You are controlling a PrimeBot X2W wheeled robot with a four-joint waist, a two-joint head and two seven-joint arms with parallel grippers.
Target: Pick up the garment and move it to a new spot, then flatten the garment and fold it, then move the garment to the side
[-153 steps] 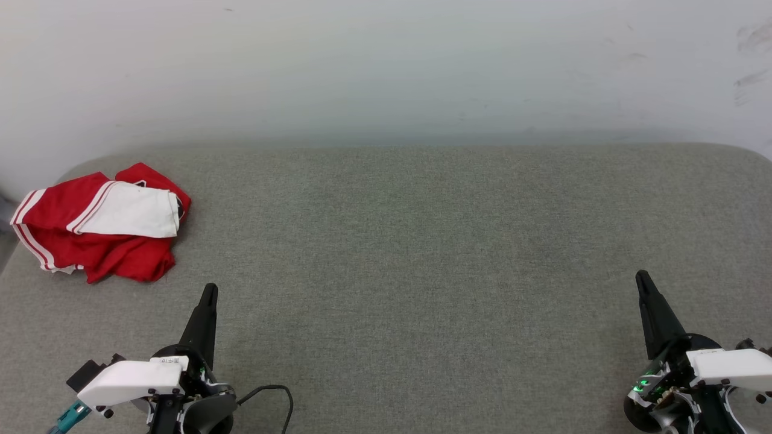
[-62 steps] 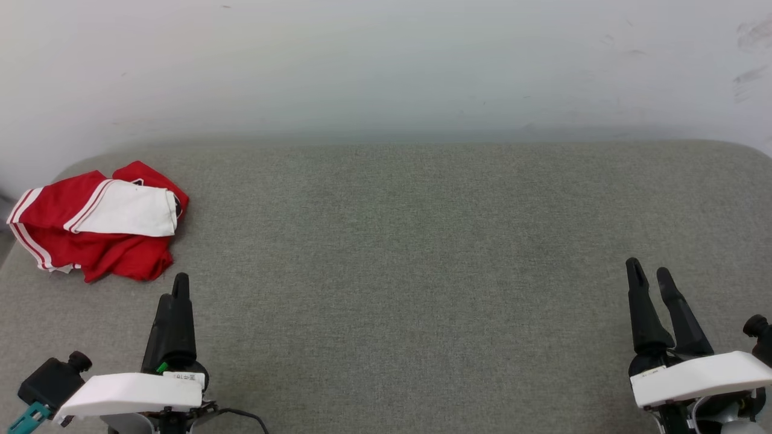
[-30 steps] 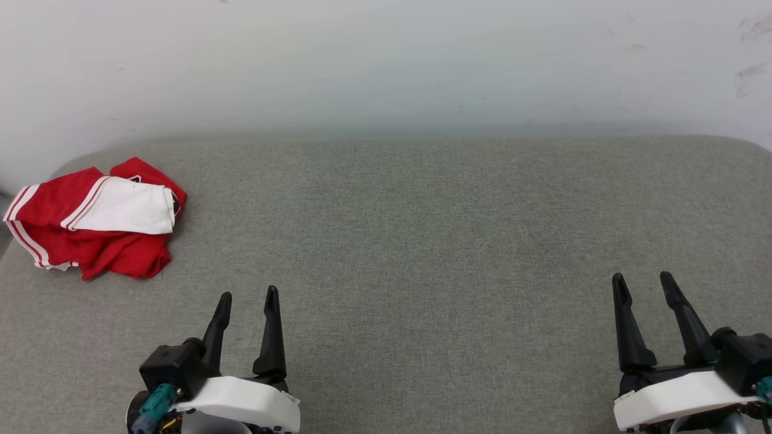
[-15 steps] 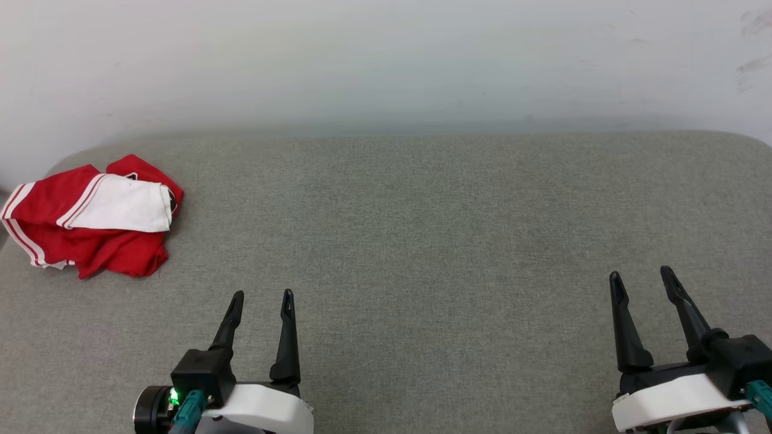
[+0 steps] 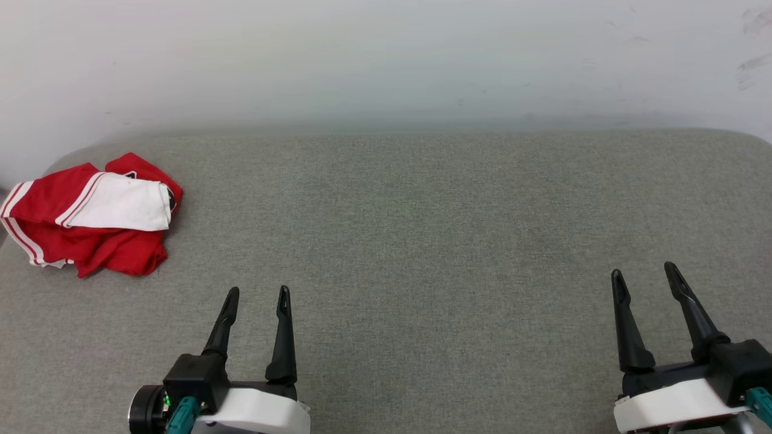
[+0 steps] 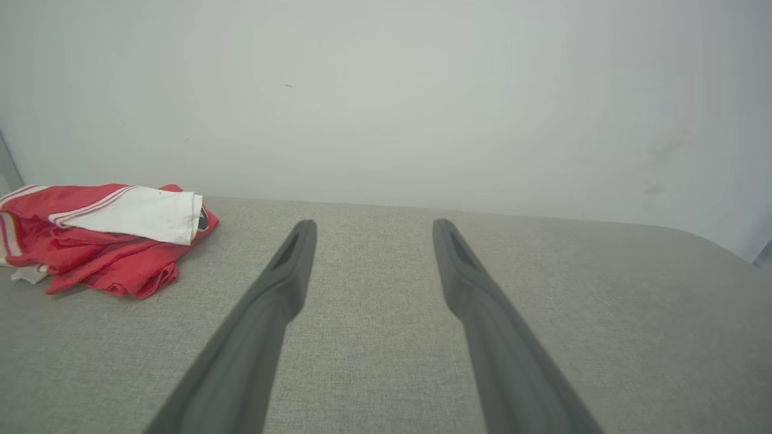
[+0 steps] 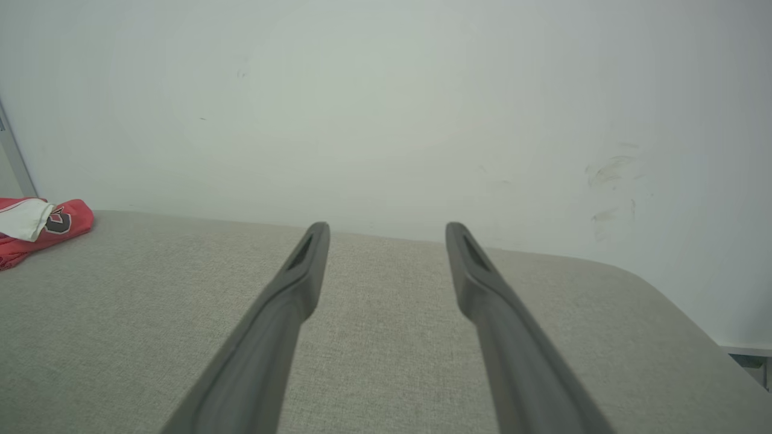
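Over the grey cushion (image 5: pixel 422 211), left gripper (image 5: pixel 257 292) and right gripper (image 5: pixel 643 271) have turned flat, spread and empty; the red jersey (image 5: pixel 90 220) awaits pickup.

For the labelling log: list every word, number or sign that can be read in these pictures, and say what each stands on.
No text reads in full.
garment: in the right wrist view, one black, white-edged character on the red cloth, partly folded under; not readable.
wall: smudges, no writing.
grey padded surface: no writing.
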